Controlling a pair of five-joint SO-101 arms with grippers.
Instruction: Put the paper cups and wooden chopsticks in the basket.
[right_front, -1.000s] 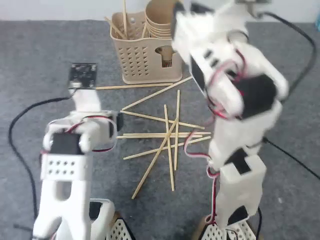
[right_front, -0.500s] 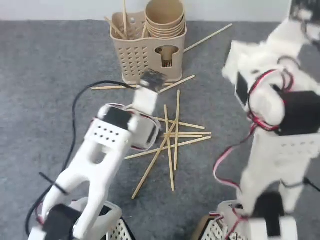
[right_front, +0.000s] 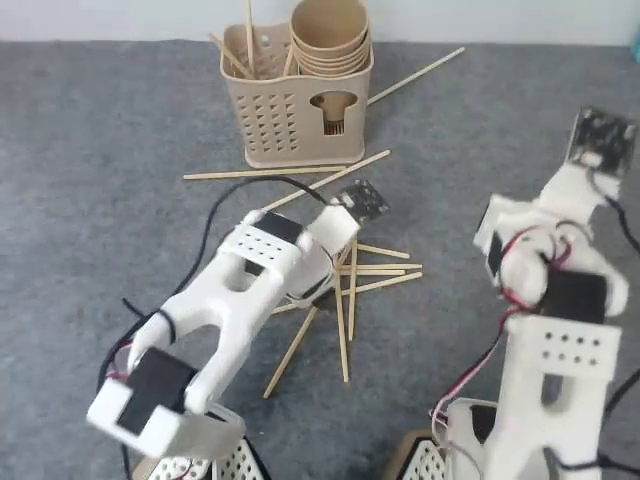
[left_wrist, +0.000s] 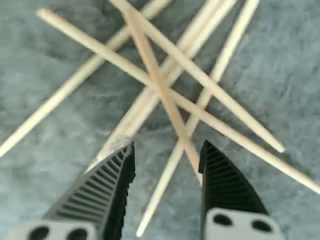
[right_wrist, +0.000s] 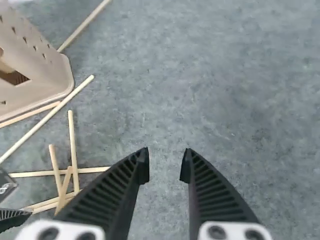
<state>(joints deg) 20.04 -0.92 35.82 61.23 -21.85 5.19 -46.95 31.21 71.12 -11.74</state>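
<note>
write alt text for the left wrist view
The left arm's black ridged tool hangs open over a crossed pile of pale wooden chopsticks, which lie on grey carpet. Several sticks run between and past its two tips.

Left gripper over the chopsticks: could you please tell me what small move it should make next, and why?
Probably lower the left gripper a little and close it: it is open right above the crossed chopsticks, with one stick lying inside its gap.
</note>
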